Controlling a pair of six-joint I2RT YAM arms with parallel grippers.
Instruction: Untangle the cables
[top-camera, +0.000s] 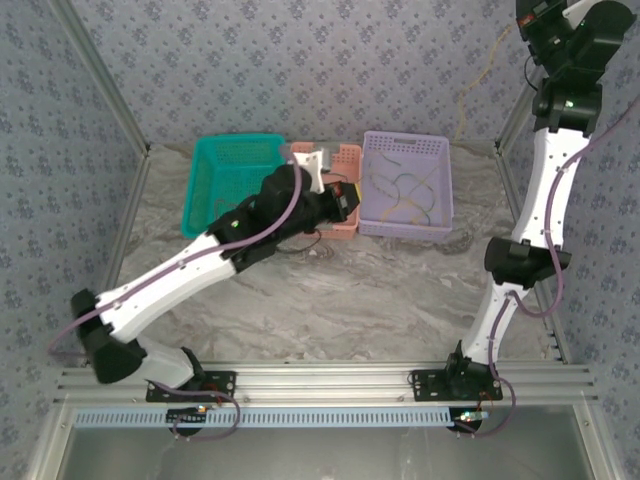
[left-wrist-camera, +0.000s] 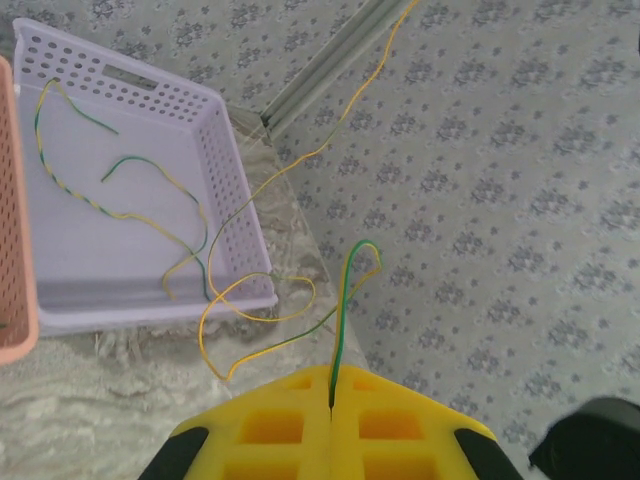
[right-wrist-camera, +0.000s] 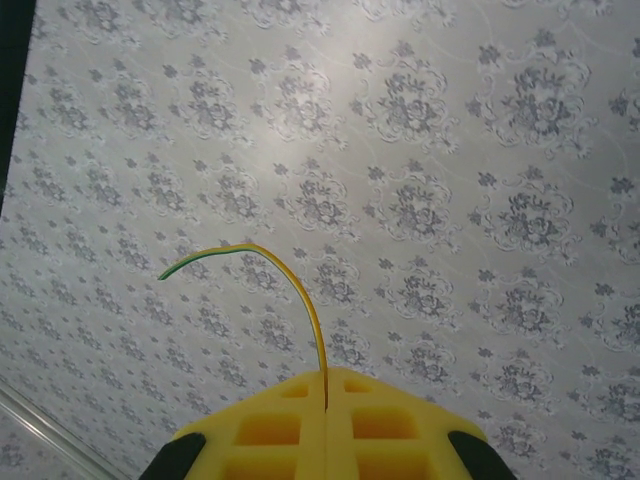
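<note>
Grey-blue flowered wallpaper closes in a grey marbled worktop (top-camera: 330, 300) edged by aluminium rails. Three baskets stand in a row at the far edge. The teal basket (top-camera: 200, 190) is the furthest to the left of the lilac basket (top-camera: 405, 137), and the salmon-pink basket (top-camera: 347, 153) sits between them, touching the lilac one's left wall.

The left arm (top-camera: 200, 260) stretches from its base towards the pink basket, its wrist just left of the lilac basket. In the left wrist view the left gripper (left-wrist-camera: 331, 385) has its yellow jaws pressed together on a green-and-yellow wire (left-wrist-camera: 345, 310). That wire rises from the seam between the jaws, bends over in a tight loop, and trails back down towards the near right corner of the lilac basket.

Most of the cables (left-wrist-camera: 150, 215) lie loose on the lilac basket's floor as thin green and yellow strands, some twisted around each other. One yellow strand (left-wrist-camera: 340, 120) climbs over the basket's right wall and runs up and away past the corner rail.

The right arm (top-camera: 550, 180) stands tall to the right of the lilac basket, reaching high against the wall. In the right wrist view the right gripper (right-wrist-camera: 326, 385) has its jaws closed tight on a wire end (right-wrist-camera: 290, 275), yellow fading to green, which curls up and to the left before the wallpaper.
</note>
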